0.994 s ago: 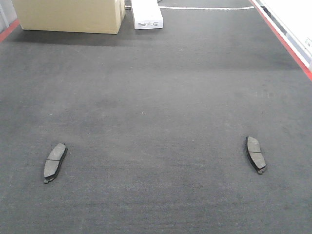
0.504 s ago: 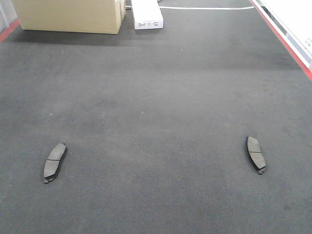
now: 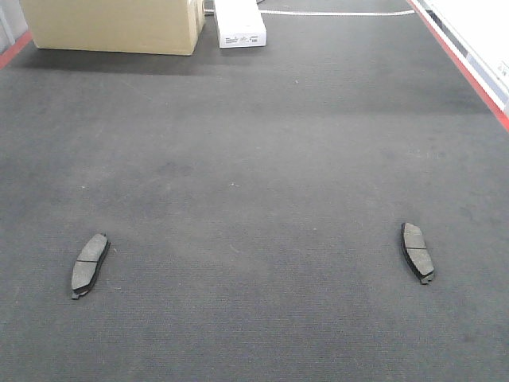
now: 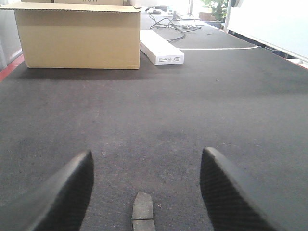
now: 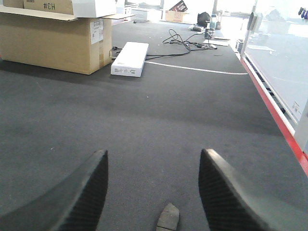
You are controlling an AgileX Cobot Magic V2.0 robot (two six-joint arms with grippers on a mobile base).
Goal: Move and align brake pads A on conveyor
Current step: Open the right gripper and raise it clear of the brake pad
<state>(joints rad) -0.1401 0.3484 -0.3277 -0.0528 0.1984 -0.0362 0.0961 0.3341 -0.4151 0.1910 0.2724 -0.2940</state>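
Low in the wrist views, left jaws frame one brake pad point(image 4: 142, 212), right jaws another brake pad point(image 5: 168, 218); both stand wide apart, empty.

Conveyor point(image 3: 254, 159): dark grey felt belt w/ red strips point(image 3: 469, 72) at the edges. Near end: left pad point(image 3: 88, 264) and right pad point(image 3: 417, 251), friction face up, well apart, both roughly lengthwise, slightly angled. Far end: carton point(image 3: 111, 28), white box point(image 3: 238, 28) just beside it. White line point(image 3: 334, 13) across the belt, cables point(image 5: 185, 41) beyond.
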